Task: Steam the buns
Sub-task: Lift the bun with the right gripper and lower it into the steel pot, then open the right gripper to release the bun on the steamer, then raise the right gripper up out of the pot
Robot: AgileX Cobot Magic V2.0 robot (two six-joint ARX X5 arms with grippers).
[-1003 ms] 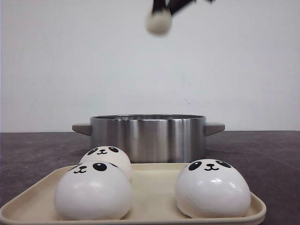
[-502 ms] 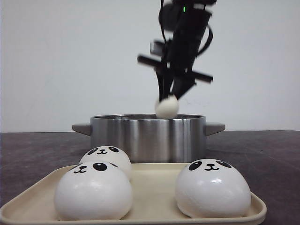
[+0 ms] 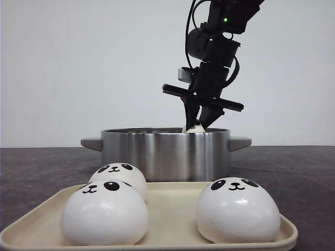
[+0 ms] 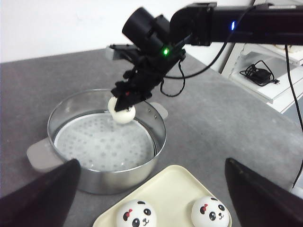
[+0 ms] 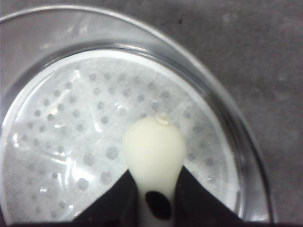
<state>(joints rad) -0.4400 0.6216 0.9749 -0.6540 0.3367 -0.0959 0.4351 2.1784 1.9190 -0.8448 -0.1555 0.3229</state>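
Behind the dark grey table (image 3: 293, 167) stands a plain white wall. From the front, a steel pot (image 3: 165, 154) with two side handles sits mid-table, and a cream tray (image 3: 172, 209) lies nearer, holding three panda-faced buns: one at near left (image 3: 104, 213), one just behind it (image 3: 119, 177), one at right (image 3: 238, 210). The right gripper (image 3: 197, 124) points down over the pot's right half, its tips at the rim, clamped on a fourth bun (image 3: 196, 127) — only a sliver of white shows above the steel.

From the left wrist camera, the left gripper's fingers (image 4: 40, 191) appear as two dark wedges set wide apart with nothing between them. Beyond them the pot (image 4: 156, 132) shows a perforated white steamer plate (image 4: 102, 144) inside. The right gripper (image 4: 124, 105) holds the pale bun (image 4: 121, 111) at about rim height on the pot's far side, and two of the tray's buns (image 4: 136, 213) (image 4: 210, 212) show at the picture's bottom edge.

From the right wrist camera, the squeezed bun (image 5: 154, 153) bulges out between the dark fingers (image 5: 196, 196) — one black eye patch visible — above the steamer plate (image 5: 71, 142); I cannot tell whether it touches the plate.
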